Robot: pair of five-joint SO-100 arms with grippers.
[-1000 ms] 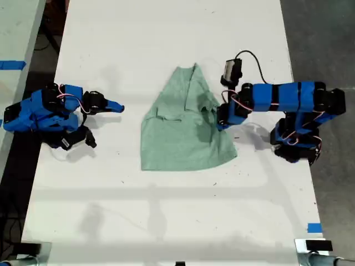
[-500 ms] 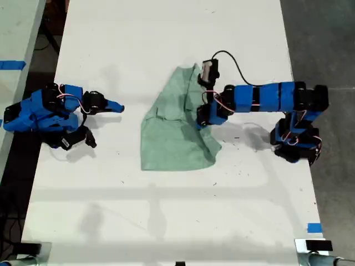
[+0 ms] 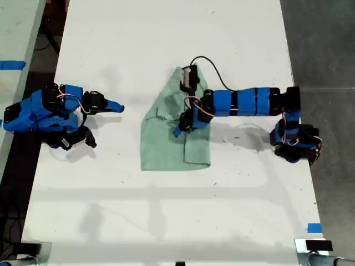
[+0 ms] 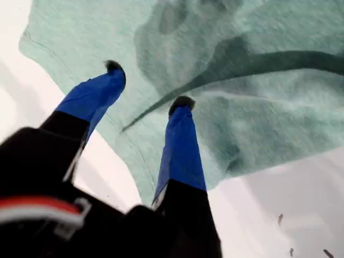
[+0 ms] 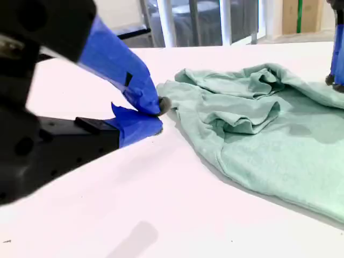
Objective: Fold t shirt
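While the t shirt (image 3: 175, 130) lies mid-table on the white table (image 3: 166, 221), partly folded, its edge on the exterior view's right is doubled over toward the middle. My first gripper (image 3: 178, 128) reaches in from the exterior view's right and sits over the shirt's centre. In the first wrist view its blue fingers (image 4: 180, 156) stand apart, tips low over the mint fabric (image 4: 258, 107); whether any cloth is caught between them can't be told. My second gripper (image 3: 113, 106) rests at the exterior view's left, well apart from the shirt in that view. The second wrist view shows its jaws (image 5: 156, 115) nearly closed, tips almost meeting, nothing between them, with the rumpled shirt (image 5: 258, 129) beyond.
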